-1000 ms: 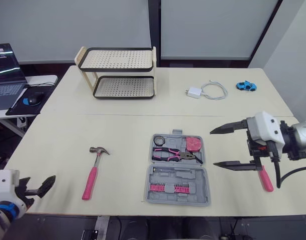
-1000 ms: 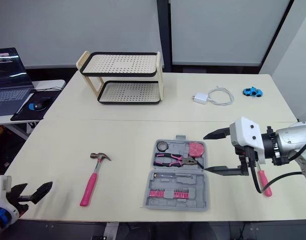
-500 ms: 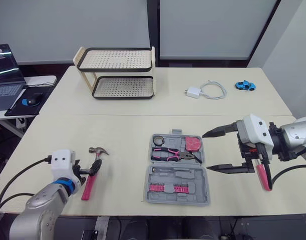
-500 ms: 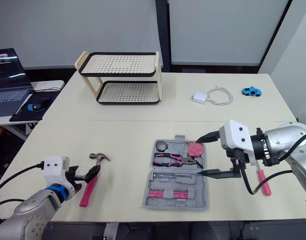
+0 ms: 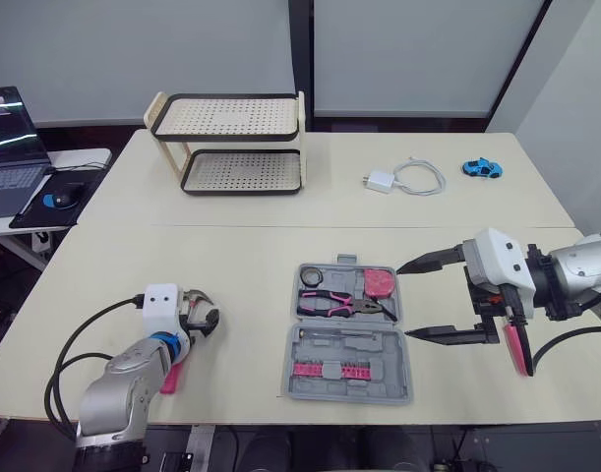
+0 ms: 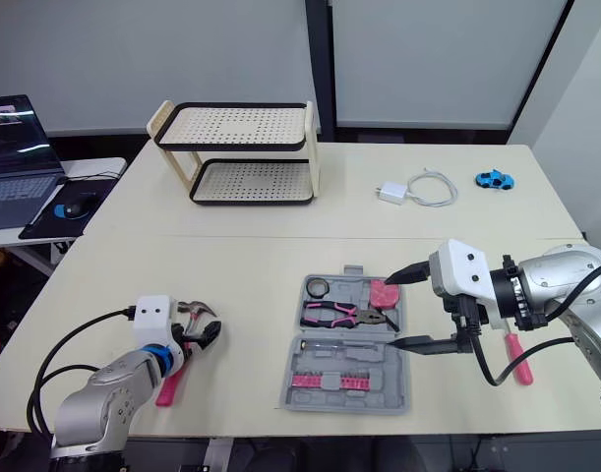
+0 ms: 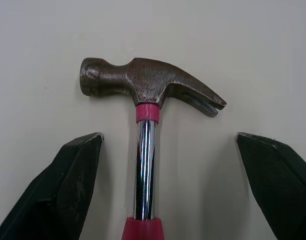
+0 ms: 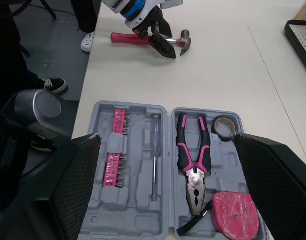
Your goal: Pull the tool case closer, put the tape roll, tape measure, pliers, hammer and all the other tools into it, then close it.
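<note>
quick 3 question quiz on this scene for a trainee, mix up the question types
1. True or false: the tool case is shut.
2. Which tool lies between the left hand's fingers? A) saw B) hammer C) wrench
3. Fill in: the right hand, beside the case, has its fingers ___.

Key: 1 false; 2 B; 3 open
</note>
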Action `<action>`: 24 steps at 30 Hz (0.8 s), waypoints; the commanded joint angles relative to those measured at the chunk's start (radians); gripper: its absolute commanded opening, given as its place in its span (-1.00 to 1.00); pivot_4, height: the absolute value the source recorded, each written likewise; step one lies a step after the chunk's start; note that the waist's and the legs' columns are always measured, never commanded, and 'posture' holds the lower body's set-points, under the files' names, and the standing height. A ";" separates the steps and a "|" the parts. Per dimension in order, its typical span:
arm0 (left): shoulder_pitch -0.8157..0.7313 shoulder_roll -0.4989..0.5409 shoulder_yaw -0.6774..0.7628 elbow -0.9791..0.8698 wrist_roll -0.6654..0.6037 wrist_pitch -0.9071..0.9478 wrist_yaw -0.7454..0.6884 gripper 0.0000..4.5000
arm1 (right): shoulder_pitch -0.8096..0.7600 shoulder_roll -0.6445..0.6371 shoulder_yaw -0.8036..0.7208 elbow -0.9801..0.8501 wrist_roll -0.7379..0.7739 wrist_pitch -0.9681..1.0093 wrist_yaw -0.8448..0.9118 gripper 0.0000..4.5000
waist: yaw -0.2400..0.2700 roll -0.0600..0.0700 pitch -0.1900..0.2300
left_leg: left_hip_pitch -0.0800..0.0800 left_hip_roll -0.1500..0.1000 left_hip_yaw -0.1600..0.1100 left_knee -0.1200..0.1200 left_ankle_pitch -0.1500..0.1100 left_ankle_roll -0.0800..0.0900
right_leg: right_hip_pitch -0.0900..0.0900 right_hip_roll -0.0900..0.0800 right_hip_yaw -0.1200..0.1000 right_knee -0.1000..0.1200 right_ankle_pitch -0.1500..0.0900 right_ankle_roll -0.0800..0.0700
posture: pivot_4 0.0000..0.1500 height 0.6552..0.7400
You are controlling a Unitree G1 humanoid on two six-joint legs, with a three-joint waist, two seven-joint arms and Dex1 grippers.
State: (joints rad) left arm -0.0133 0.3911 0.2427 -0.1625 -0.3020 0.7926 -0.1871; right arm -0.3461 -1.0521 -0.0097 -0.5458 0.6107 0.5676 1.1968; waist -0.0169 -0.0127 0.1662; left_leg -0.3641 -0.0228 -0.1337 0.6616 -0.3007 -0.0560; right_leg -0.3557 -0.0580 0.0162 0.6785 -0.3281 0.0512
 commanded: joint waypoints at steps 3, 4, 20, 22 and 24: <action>-0.016 0.008 -0.014 0.040 0.015 -0.014 -0.026 0.20 | -0.001 -0.019 -0.045 -0.033 0.009 0.008 -0.005 1.00 | 0.002 0.000 0.000 | 0.000 0.000 0.000 0.000 0.000 0.000 | 0.000 0.000 0.000 0.000 0.000 0.000 | 1.00 1.00; -0.018 0.003 -0.012 0.046 0.014 -0.011 -0.026 0.08 | -0.001 -0.021 -0.048 -0.034 0.010 0.011 -0.006 1.00 | 0.004 0.000 0.000 | 0.000 0.000 0.000 0.000 0.000 0.000 | 0.000 0.000 0.000 0.000 0.000 0.000 | 1.00 1.00; 0.023 0.046 -0.014 0.002 0.034 -0.146 -0.128 -0.98 | 0.037 -0.029 -0.096 -0.054 0.009 0.021 -0.038 1.00 | 0.014 0.000 0.000 | 0.000 0.000 0.001 0.000 0.000 0.000 | 0.000 -0.001 0.000 0.000 0.000 0.000 | 1.00 1.00; 0.037 0.080 -0.013 -0.032 0.034 -0.189 -0.179 -0.98 | 0.053 -0.031 -0.114 -0.062 0.013 0.028 -0.048 1.00 | 0.014 0.000 0.001 | -0.001 0.000 0.000 0.000 0.000 0.000 | -0.001 -0.001 0.000 -0.001 0.000 0.000 | 1.00 1.00; 0.050 0.145 -0.035 -0.065 0.046 -0.273 -0.272 -0.98 | 0.075 -0.034 -0.140 -0.071 0.017 0.037 -0.059 1.00 | 0.014 -0.001 0.002 | -0.002 0.000 0.001 0.000 0.000 0.000 | -0.002 -0.001 0.000 -0.001 0.000 0.000 | 1.00 1.00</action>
State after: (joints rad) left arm 0.0427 0.4888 0.2070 -0.1453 -0.2625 0.6059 -0.3889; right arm -0.2772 -1.0699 -0.1016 -0.5868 0.6130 0.6004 1.1493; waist -0.0028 -0.0136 0.1678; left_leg -0.3661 -0.0229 -0.1333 0.6611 -0.3006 -0.0562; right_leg -0.3577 -0.0588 0.0163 0.6779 -0.3281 0.0513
